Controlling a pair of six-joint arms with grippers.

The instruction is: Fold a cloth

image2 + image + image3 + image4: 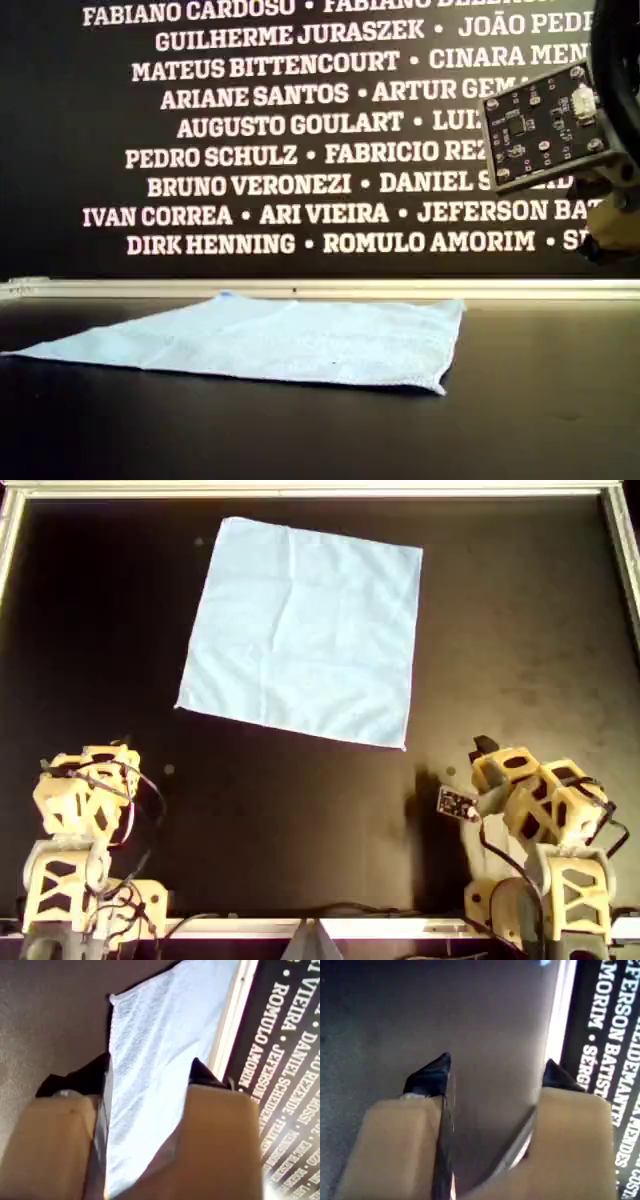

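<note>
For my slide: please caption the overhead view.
Light blue cloth lies flat, unfolded, on the dark table; both tan arms wait apart.

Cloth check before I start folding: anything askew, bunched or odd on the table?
Nothing serious. The cloth lies spread flat in a single layer, only turned slightly askew to the table's edges, with faint creases. Both grippers sit back from it, jaws open and empty.

Our arms are tan lattice shells with black cables; our fingers have black tips.

Plain light blue cloth (faint creases), black table, tan jaws.
</note>
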